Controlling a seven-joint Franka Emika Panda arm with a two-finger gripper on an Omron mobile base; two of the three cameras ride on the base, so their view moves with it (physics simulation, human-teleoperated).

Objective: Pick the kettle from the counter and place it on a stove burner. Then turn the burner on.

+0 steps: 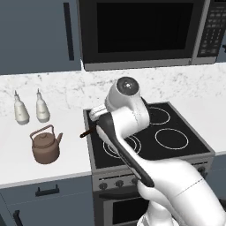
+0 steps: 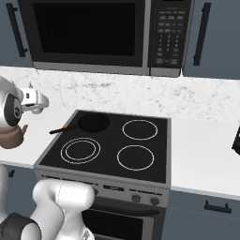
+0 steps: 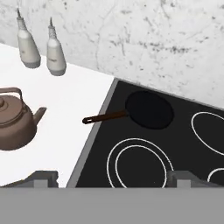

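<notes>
The brown-copper kettle (image 1: 45, 145) (image 3: 15, 122) stands upright on the white counter (image 1: 66, 156), left of the stove; in the right base view the kettle (image 2: 10, 136) is partly behind my arm. My gripper (image 3: 113, 179) is open and holds nothing. It hovers above the stove's left edge, to the right of the kettle and apart from it. One fingertip (image 3: 43, 177) lies over the counter, the other over the cooktop. The front left burner (image 3: 140, 162) (image 2: 80, 150) is bare, and its ring is not glowing.
A small black pan (image 3: 148, 109) (image 2: 93, 123) sits on the rear left burner, its handle pointing out over the counter. Two white bottles (image 1: 20, 110) (image 1: 42, 107) stand by the backsplash behind the kettle. A microwave (image 1: 141, 31) hangs over the stove. Knobs (image 2: 136, 198) line the stove front.
</notes>
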